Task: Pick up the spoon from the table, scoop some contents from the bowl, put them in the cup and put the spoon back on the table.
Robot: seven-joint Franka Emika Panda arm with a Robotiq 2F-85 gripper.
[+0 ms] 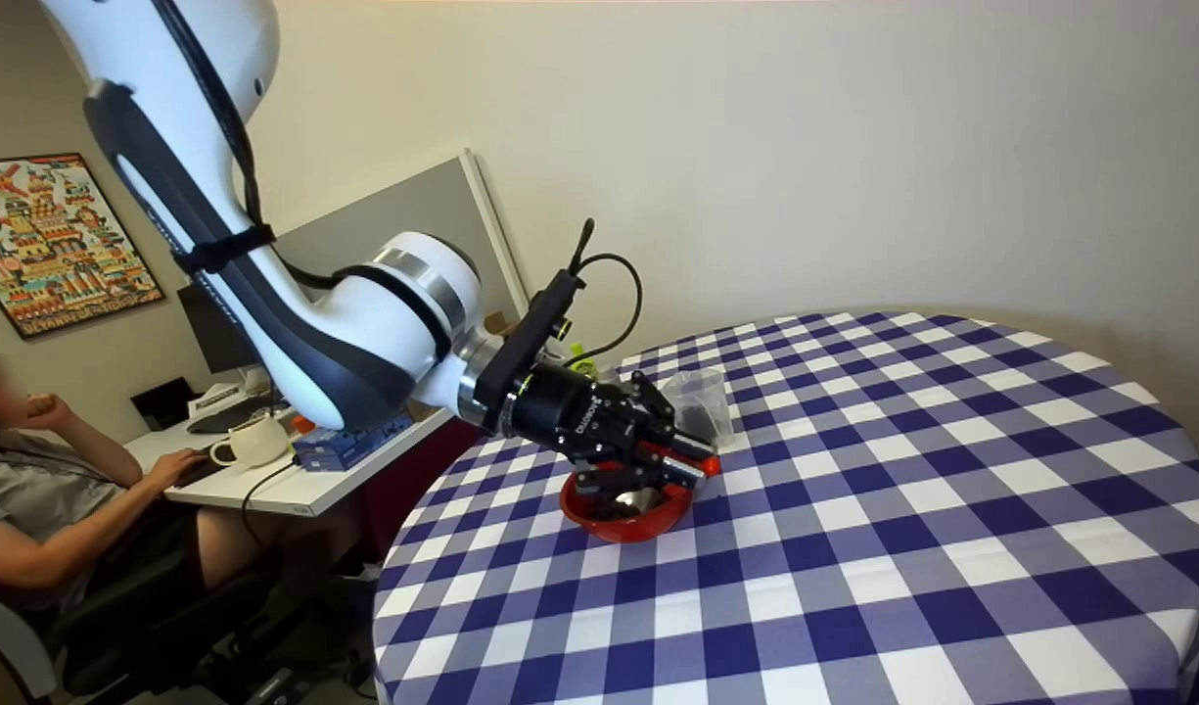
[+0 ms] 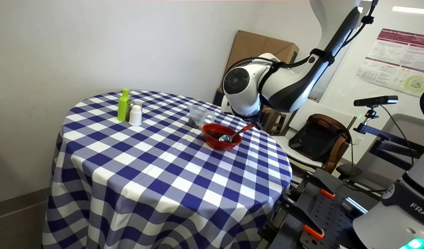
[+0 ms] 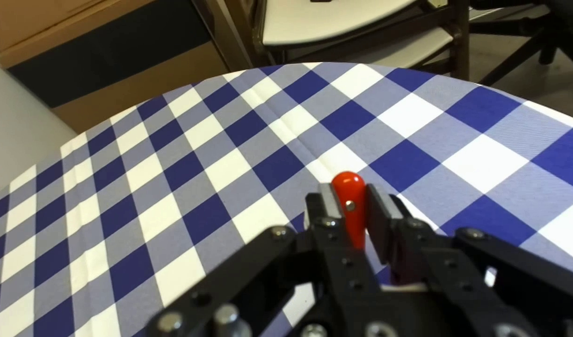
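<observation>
My gripper (image 3: pixel 359 201) is shut on the orange-red handle of the spoon (image 3: pixel 349 189). The fingertips (image 1: pixel 702 458) are just above the red bowl (image 1: pixel 626 531). The spoon (image 2: pixel 235 134) is tilted, its metal head down in the bowl (image 2: pixel 221 145) against the dark contents (image 2: pixel 216 134). The spoon's head (image 1: pixel 638 501) also shows inside the bowl. The clear cup (image 2: pixel 202 113) stands close beside the bowl with some dark matter at its bottom. The cup (image 1: pixel 702 397) is partly hidden behind the gripper. Bowl and cup are outside the wrist view.
A green bottle (image 2: pixel 123 106) and a white bottle-like item (image 2: pixel 135 116) stand farther off on the checked table (image 2: pixel 156 152), with a clear glass partly hidden behind. A desk (image 1: pixel 300 490) with a seated person is beyond the table.
</observation>
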